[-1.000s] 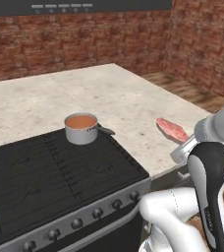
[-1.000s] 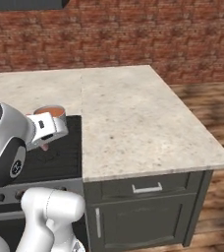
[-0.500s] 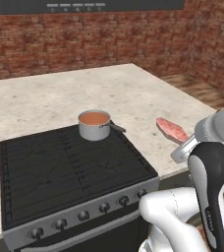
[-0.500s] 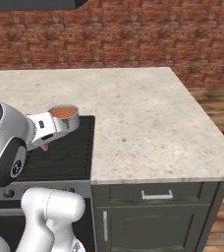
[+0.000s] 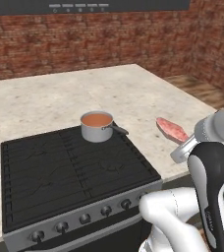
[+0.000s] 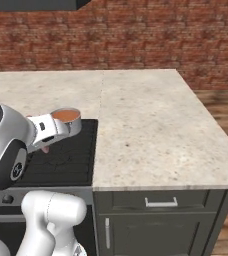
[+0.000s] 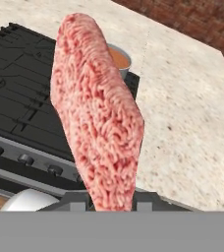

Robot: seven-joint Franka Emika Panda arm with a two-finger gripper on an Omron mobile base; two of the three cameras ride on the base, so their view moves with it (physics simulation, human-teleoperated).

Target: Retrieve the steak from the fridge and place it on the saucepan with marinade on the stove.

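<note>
Compared with a second ago, the whole scene has slid rightward in the left base view: the stove (image 5: 74, 172) and saucepan (image 5: 97, 126) now sit nearer the centre of the frame. That is the base driving, not the things shifting. The steak (image 5: 172, 129) has kept its place against the arm, at right of centre.

Now, in the left base view, the steak is a flat pinkish-red slab held up in the air at the end of the white arm, out in front of the stone-patterned table (image 5: 133, 91). Its long axis runs from the wrist toward the upper left of the frame. The gripper (image 7: 115, 201) is closed narrowly on the steak's near end; in the hand view the two dark tips pinch it at the bottom edge, and the meat rises up the middle of the picture.

The saucepan stands on the back right corner of the black cooktop, to the left of the steak in the left base view and well apart from it. Orange-red marinade (image 5: 97, 119) fills it, and its dark handle points right. The carry to come therefore looks to run leftward and away from the camera, until the steak hangs over the pot.

The hand view shows the grip itself and the pan's rim peeping out behind the meat at upper centre. The right base view shows the saucepan (image 6: 68, 121) just beyond the wrist, with the steak largely hidden behind the arm.
</note>
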